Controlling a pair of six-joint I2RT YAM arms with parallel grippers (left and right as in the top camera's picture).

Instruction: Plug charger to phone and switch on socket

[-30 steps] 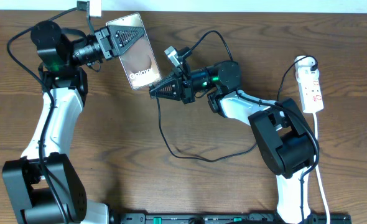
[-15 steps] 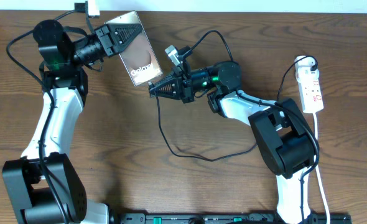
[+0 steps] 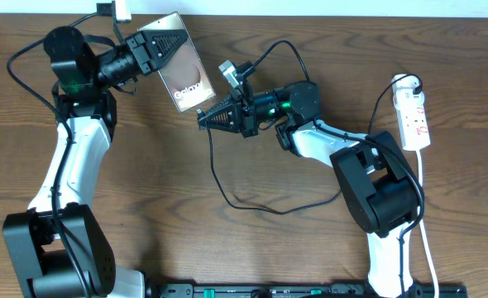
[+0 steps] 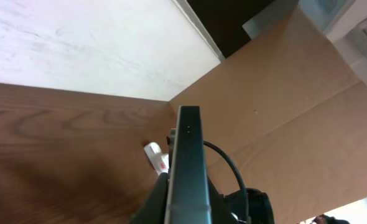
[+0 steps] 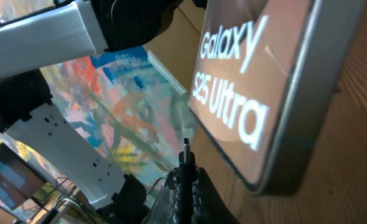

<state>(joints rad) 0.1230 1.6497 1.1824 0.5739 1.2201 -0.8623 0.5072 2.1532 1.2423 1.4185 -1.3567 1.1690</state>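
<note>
My left gripper is shut on the phone, a dark slab with white "Galaxy" lettering, and holds it tilted above the table's back left. In the left wrist view the phone shows edge-on. In the right wrist view its face reads "Galaxy S25 Ultra". My right gripper is shut on the charger's connector, whose tip points at the phone's lower edge, a short gap away. The black cable loops over the table. The white socket strip lies at the far right.
The strip's white cord runs down the right edge of the table. A brown cardboard wall stands beyond the table's right end.
My left gripper has tilted the phone slightly. The right gripper has stayed in place.
</note>
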